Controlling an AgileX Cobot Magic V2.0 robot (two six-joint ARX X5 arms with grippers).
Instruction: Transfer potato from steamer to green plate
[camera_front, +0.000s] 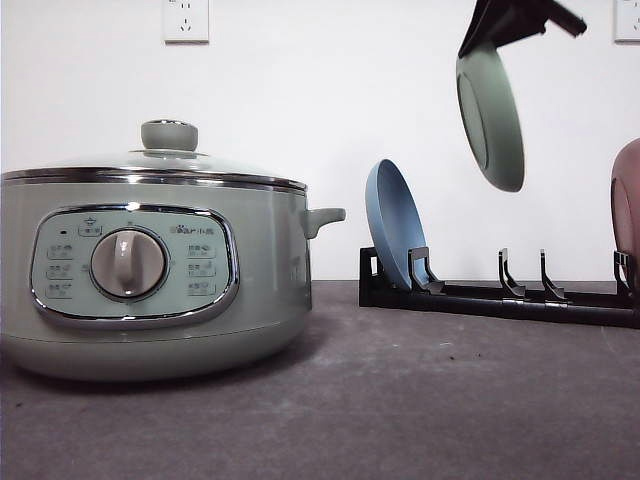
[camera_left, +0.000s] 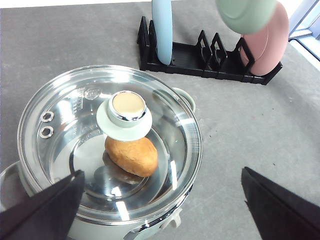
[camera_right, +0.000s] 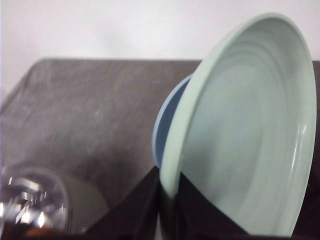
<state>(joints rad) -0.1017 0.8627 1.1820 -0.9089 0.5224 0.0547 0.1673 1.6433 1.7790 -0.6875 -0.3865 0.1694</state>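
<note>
Front view had the right gripper pinching the green plate upper right; left wrist view had the potato under the steamer lid, left gripper spread wide.

From my station I saw a plain white wall behind a dark grey matte tabletop. A white power socket sat high on that wall, and another socket sat far along it at the same height. Light was even and soft.
</note>
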